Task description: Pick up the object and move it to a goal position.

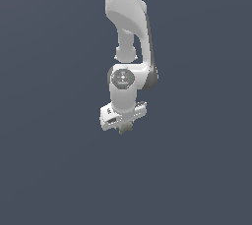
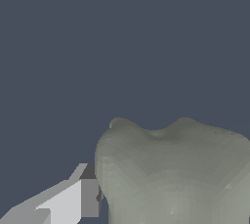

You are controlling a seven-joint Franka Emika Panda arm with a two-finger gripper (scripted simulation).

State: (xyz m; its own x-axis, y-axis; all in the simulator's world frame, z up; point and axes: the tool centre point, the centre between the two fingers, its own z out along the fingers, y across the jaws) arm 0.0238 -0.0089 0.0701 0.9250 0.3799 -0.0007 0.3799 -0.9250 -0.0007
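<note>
The gripper (image 1: 126, 126) hangs at the end of the arm (image 1: 129, 27), pointing straight down, and the object (image 1: 126, 128) sits between its fingers as a small pale grey-green lump just under the white hand. In the wrist view the object (image 2: 176, 174) fills much of the frame, its lobes bulging past a single visible finger (image 2: 73, 201) whose dark pad lies right against its flank. The other finger is out of that picture. So the jaws look drawn in on the object with little gap left, though a firm grip on both sides cannot be confirmed from one pad.

Around the gripper there is only the flat dark grey ground (image 1: 49, 170). No shadow or contact line shows beneath the object, so it cannot be told whether the object rests on the ground or hangs clear of it. No goal marker is visible in either view.

The step in hand is judged to be the securing and carrying of the object. To do it well, the pads should bear on the body of the lump instead of on a lobe tip, since the uneven surface may let it twist or squirt out. A slow, vertical lift is advisable, then a smooth, steady transfer without jerks.
</note>
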